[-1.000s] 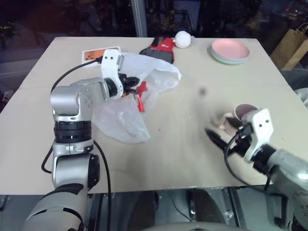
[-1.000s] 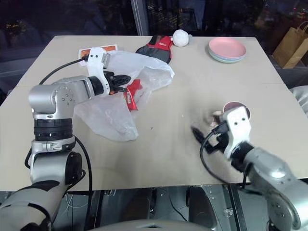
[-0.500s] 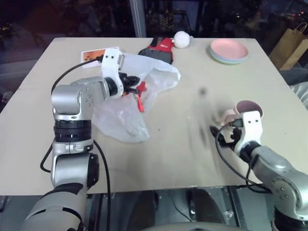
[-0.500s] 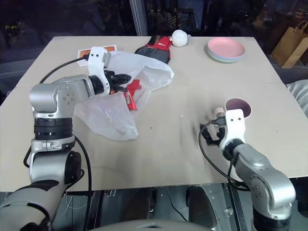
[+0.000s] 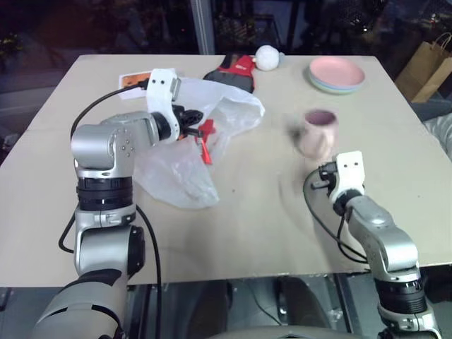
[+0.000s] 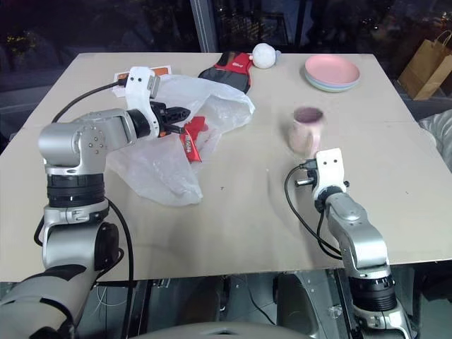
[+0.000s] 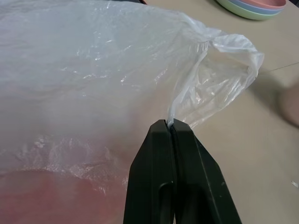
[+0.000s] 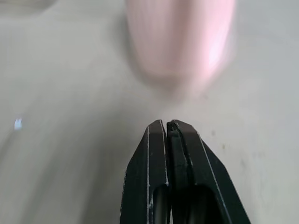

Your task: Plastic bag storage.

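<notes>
Your left gripper [image 7: 171, 125] has its fingers [image 7: 154, 154] pinched tight on a thin fold of the plastic bag [image 5: 183, 134], which lies spread on the counter [image 5: 240, 219] at the left. Your right gripper [image 8: 167, 125] has its fingers pressed together on nothing, pointing at the pink mug [image 5: 317, 132] just ahead.

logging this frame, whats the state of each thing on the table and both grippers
plastic bag: crumpled, open mouth, edge pinched
left gripper: shut on plastic bag
right gripper: shut, empty, short of mug
pink mug: upright, free
plates: stacked
red packet: lying against the bag
</notes>
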Robot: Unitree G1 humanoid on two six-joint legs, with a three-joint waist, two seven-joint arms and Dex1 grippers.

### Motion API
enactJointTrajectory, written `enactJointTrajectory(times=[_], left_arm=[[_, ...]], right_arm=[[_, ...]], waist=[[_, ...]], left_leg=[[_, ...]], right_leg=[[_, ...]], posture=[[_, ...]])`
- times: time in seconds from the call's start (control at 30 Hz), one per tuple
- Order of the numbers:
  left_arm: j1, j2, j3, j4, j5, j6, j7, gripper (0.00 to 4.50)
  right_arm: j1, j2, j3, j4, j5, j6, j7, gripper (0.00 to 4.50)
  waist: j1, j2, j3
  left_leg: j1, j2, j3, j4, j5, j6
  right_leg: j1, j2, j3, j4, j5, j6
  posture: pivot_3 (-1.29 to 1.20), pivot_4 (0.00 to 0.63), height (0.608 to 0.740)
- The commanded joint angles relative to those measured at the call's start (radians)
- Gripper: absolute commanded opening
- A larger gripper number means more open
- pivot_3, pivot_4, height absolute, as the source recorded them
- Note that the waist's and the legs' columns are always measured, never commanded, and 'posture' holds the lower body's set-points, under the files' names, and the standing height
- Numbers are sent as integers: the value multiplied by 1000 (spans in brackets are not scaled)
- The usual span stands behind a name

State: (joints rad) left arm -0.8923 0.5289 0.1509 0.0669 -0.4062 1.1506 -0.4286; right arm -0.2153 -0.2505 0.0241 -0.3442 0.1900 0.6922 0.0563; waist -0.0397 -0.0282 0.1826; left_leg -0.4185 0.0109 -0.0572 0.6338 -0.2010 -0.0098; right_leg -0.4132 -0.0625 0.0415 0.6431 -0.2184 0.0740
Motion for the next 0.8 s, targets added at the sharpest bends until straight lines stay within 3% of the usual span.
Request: enactJointTrajectory(times=[0.03, 0.27, 0.4, 0.6, 0.8], left_arm=[[2, 17, 28, -45, -9, -3, 5, 0], [25, 15, 34, -62, -10, -1, 9, 0], [26, 17, 35, -67, -10, 7, 11, 0], [29, 17, 36, -83, -6, 12, 26, 0], [-19, 3, 141, 54, 125, -70, 274, 0]], right_arm=[[-6, 9, 6, -40, -8, -22, 14, 106], [4, 9, 11, -76, -4, -32, 70, 106], [-49, -49, 24, -39, -20, -54, 150, 1231], [-159, -58, 49, 65, -65, -115, 177, 4145], [-332, 4, 120, 262, -133, -185, 174, 4145]], waist=[[0, 0, 0], [0, 0, 0], [0, 0, 0], [-1, 0, 0], [-4, 0, 0]], left_leg=[[0, 0, 0, 0, 0, 0], [0, 0, 0, 0, 0, 0], [0, 0, 0, 0, 0, 0], [1, 0, 0, 0, 0, 0], [2, 0, 0, 0, 0, 0]], right_leg=[[0, 0, 0, 0, 0, 0], [0, 0, 0, 0, 0, 0], [0, 0, 0, 0, 0, 0], [0, 1, 0, 0, 0, 0], [0, 1, 1, 1, 0, 0]], posture=[[0, 150, 740], [0, 150, 740], [0, 150, 740], [0, 150, 740], [0, 150, 740]])
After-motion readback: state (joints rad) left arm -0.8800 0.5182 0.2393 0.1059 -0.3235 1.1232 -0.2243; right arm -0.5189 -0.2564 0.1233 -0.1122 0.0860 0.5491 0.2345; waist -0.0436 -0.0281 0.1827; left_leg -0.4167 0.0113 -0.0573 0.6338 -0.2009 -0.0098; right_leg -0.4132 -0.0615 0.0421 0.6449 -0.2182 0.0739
